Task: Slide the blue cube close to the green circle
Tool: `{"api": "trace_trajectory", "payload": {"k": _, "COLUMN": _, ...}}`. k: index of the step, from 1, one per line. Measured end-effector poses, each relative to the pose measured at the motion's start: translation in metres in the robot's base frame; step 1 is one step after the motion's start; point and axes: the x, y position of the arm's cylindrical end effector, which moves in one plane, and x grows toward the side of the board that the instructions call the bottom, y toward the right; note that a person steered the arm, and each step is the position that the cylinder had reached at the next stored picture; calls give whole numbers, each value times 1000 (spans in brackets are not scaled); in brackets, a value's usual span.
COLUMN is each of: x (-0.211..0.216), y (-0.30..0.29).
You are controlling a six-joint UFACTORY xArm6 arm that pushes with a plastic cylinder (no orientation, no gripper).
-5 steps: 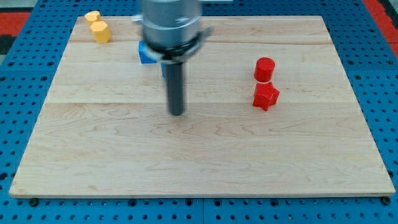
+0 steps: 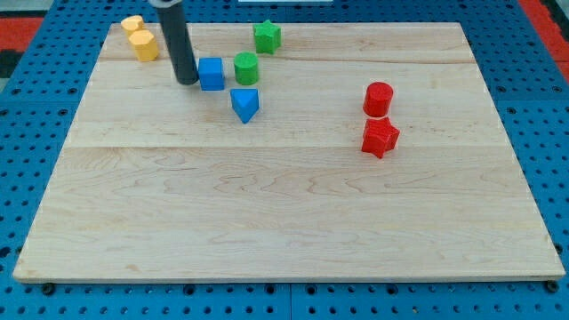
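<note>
The blue cube [image 2: 211, 74] sits on the wooden board near the view's top, left of centre. The green circle, a short green cylinder [image 2: 246, 68], stands just to its right with a small gap between them. My tip [image 2: 187, 81] rests on the board right at the blue cube's left side, touching it or nearly so. The dark rod rises from there out of the view's top.
A blue triangular block [image 2: 245, 104] lies just below the green cylinder. A green star-shaped block [image 2: 267, 36] is above it. Two yellow blocks [image 2: 140, 39] sit at the top left. A red cylinder [image 2: 378, 98] and a red star-like block [image 2: 380, 137] are at the right.
The arm has moved from the board's middle up and left; my tip now stands at the blue cube's left side. The green blocks and the blue triangle, hidden before, now show.
</note>
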Motion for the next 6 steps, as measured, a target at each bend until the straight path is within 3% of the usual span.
{"api": "trace_trajectory", "payload": {"k": 1, "x": -42, "y": 17}}
{"api": "trace_trajectory", "payload": {"k": 6, "x": -37, "y": 56}}
